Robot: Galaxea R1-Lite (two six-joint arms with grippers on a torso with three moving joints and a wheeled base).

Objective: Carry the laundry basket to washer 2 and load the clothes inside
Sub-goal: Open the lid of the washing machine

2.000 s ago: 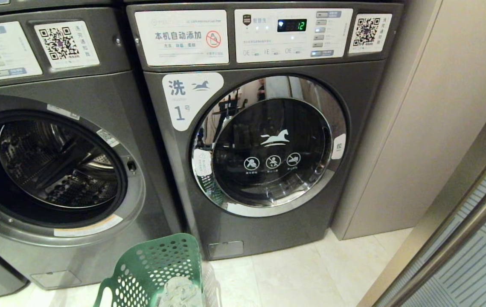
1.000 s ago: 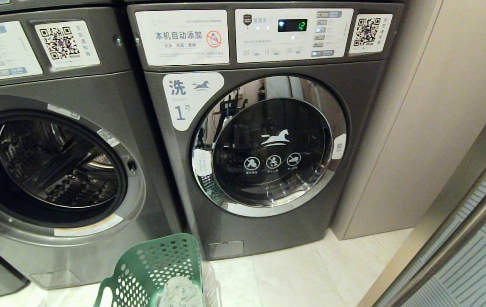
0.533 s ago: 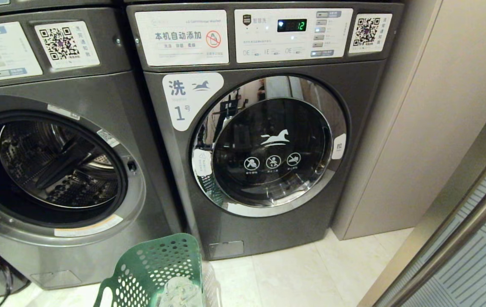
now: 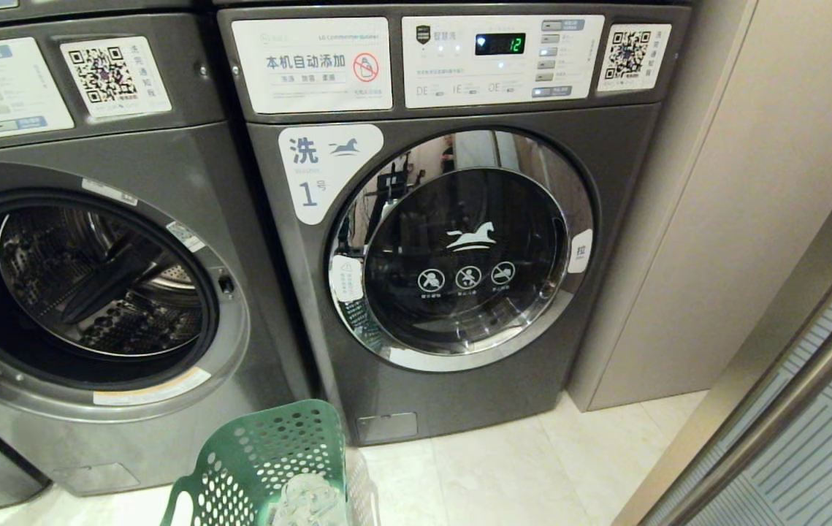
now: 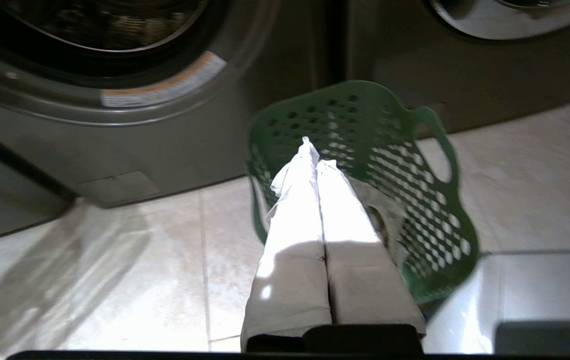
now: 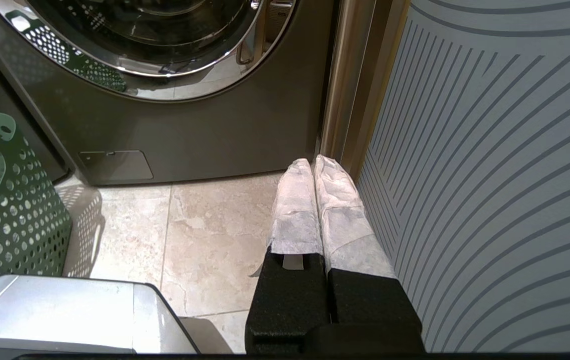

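Now the left end effector (image 5: 315,155) has left the head view.

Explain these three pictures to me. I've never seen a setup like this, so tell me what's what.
A two-armed robot stands in a laundry room. The wide picture comes from its head: washer 1, door shut, and beside it an open washer whose number is not in view. The other two come from cameras on its wrists. The left gripper, with white-wrapped fingers, is shut and empty over the laundry basket on the tiled floor, with the clothes inside. The right gripper is shut too, parked by a striped panel.
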